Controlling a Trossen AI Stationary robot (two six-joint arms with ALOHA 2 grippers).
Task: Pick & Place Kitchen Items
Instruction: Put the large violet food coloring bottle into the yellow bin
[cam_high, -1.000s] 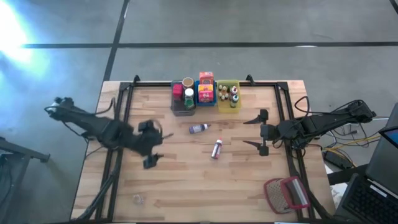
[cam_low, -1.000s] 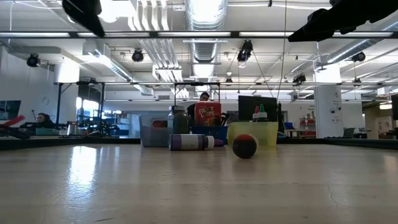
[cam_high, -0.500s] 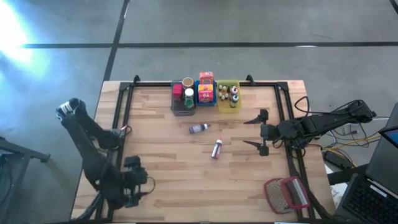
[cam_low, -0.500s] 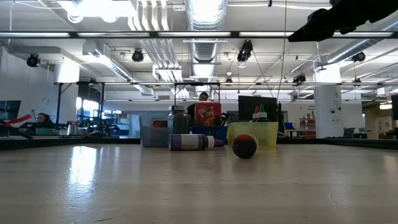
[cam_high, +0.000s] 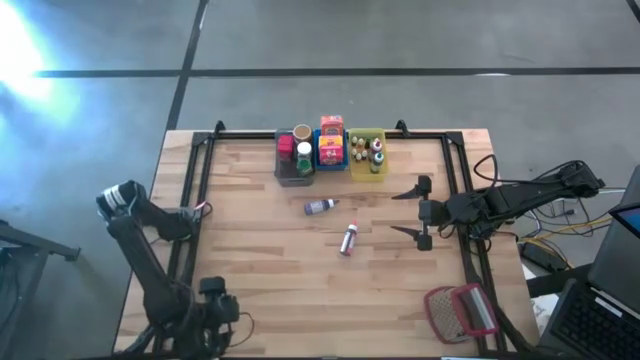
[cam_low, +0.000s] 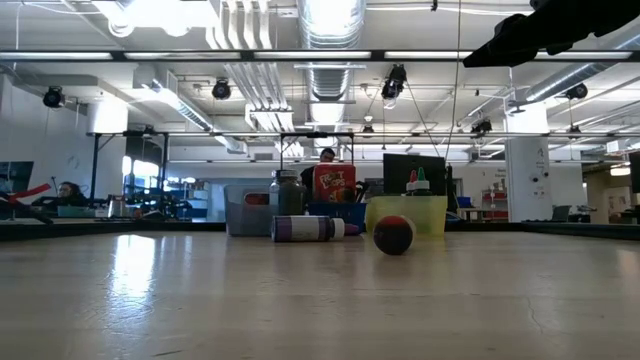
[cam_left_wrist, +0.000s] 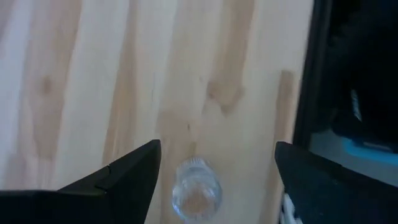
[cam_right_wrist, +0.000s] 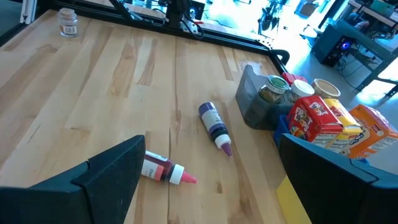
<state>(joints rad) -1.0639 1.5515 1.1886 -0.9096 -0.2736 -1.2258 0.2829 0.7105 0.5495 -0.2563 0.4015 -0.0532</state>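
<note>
Kitchen items stand packed in the grey bin (cam_high: 293, 170), blue bin (cam_high: 331, 160) and yellow bin (cam_high: 367, 168) at the table's (cam_high: 270, 270) far edge. Left gripper (cam_left_wrist: 214, 177), jaws spread, hovers over a small clear jar (cam_left_wrist: 196, 191) at the near-left corner. Right gripper (cam_high: 421, 211), released, waits right. Purple bottle (cam_high: 320, 207) lies crosswise, tip rightward; red bottle (cam_high: 349, 239) lies lengthwise, pink tip toward the bins.

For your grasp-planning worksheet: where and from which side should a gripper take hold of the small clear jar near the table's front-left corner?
The small clear jar stands upright, alone on bare wood beneath the open left gripper. Probably best: descend from straight above and close one finger on either side of its round body, just below the top.
</note>
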